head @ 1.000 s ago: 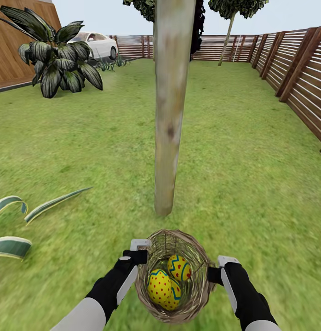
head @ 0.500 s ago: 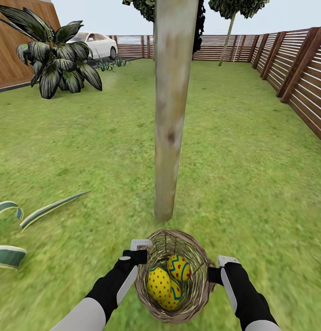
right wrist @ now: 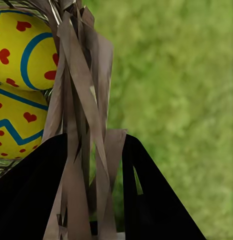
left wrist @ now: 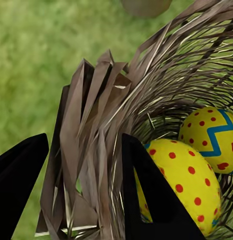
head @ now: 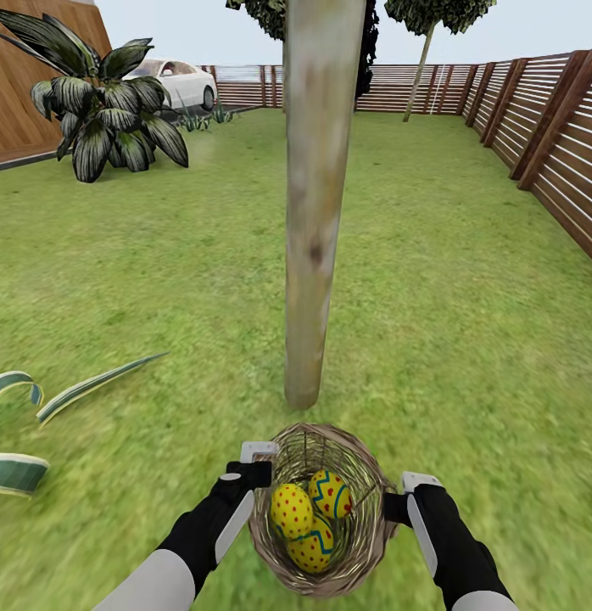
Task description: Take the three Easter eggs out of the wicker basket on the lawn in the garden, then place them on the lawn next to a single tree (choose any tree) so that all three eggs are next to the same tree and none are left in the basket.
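Gripping wicker basket point(head: 321, 509) rim both sides, tree point(head: 317, 212) near, seemingly open lawn point(head: 466, 339)

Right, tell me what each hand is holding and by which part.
Both hold the wicker basket by its rim: the left hand pinches the woven wall on its side, the right hand the opposite side. The three Easter eggs lie inside.
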Robot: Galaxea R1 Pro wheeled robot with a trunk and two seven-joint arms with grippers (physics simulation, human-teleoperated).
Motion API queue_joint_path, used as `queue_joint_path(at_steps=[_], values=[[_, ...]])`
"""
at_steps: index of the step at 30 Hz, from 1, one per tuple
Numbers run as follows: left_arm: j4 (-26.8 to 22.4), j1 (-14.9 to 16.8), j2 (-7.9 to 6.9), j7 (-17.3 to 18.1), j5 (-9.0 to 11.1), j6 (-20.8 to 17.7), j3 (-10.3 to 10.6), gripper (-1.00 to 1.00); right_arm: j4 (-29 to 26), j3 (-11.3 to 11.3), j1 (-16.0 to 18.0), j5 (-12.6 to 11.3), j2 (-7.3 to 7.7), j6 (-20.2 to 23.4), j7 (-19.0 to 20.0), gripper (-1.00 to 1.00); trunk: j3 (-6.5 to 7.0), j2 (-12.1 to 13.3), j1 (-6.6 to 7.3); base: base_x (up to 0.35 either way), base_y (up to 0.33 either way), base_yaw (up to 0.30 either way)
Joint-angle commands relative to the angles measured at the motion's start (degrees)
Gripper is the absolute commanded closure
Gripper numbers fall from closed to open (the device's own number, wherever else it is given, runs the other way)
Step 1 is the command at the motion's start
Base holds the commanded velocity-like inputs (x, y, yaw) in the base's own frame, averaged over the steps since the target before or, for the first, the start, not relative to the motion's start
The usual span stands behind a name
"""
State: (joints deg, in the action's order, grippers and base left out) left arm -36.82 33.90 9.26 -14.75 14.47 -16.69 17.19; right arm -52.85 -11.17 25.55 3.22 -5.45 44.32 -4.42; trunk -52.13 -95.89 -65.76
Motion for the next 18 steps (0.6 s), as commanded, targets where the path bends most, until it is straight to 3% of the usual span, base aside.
queue_joint_path(at_steps=[1, 11, 18], values=[[-0.1, 0.0, -0.04, -0.4, 0.9, -0.1, 0.4, 1.0, -0.1, -0.1, 0.0, -1.5, -0.09, 0.2, 0.2, 1.0, -0.04, 0.0, 0.01, 0.0, 0.0, 0.0], [-0.1, 0.0, -0.04, -0.5, 0.9, -0.2, 0.4, 1.0, -0.1, 1.1, 0.0, -1.5, -0.09, 0.1, 0.2, 1.0, -0.22, -0.4, -0.21, 0.0, 0.0, 0.0], [-0.1, 0.0, -0.03, -0.5, 0.9, -0.2, 0.4, 1.0, -0.1, 1.1, 0.0, -1.5, -0.09, 0.1, 0.2, 1.0, -1.3, -2.8, -1.53, 0.0, 0.0, 0.0]])
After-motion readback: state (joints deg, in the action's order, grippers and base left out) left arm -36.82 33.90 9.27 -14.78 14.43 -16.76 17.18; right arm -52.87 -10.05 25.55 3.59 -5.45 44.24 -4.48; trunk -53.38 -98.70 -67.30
